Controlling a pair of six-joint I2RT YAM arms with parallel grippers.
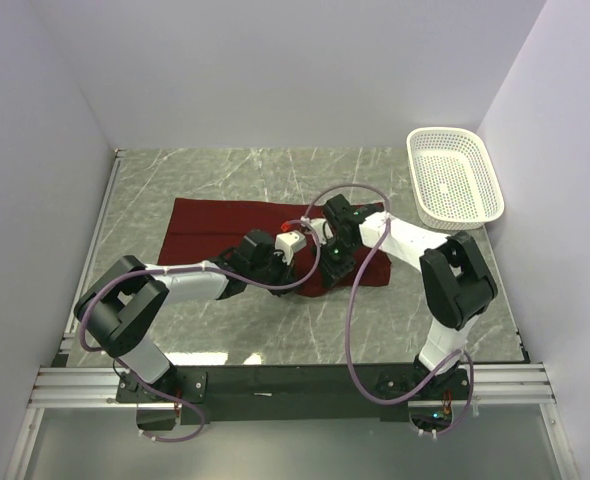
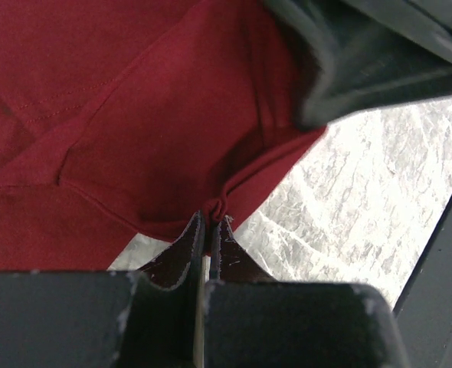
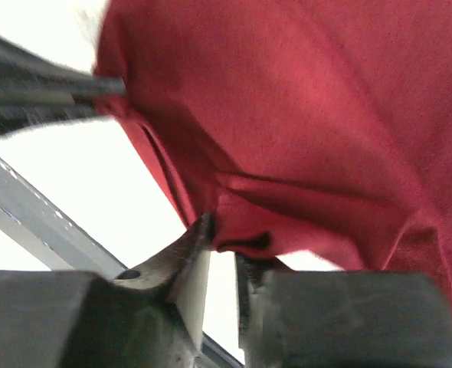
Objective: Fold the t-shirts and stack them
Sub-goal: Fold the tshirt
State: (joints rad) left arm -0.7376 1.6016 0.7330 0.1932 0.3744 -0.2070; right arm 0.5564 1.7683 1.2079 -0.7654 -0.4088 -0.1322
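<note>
The dark red t-shirt (image 1: 215,225) lies spread on the marble table, its near right part bunched up under both arms. My left gripper (image 1: 297,268) is shut on the shirt's near hem (image 2: 213,217), with a small pinch of cloth (image 2: 134,115) between the fingertips. Right beside it, my right gripper (image 1: 327,272) stands over the same edge. Its jaws are a little apart, with light showing through the gap. A fold of the t-shirt (image 3: 325,115) rests across the tips of the right gripper (image 3: 230,239), lifted off the table.
A white mesh basket (image 1: 453,175) stands at the back right corner. White walls close in the table on three sides. The right arm's dark body (image 2: 379,61) hangs close above the left gripper. Bare marble (image 2: 364,199) lies near the hem.
</note>
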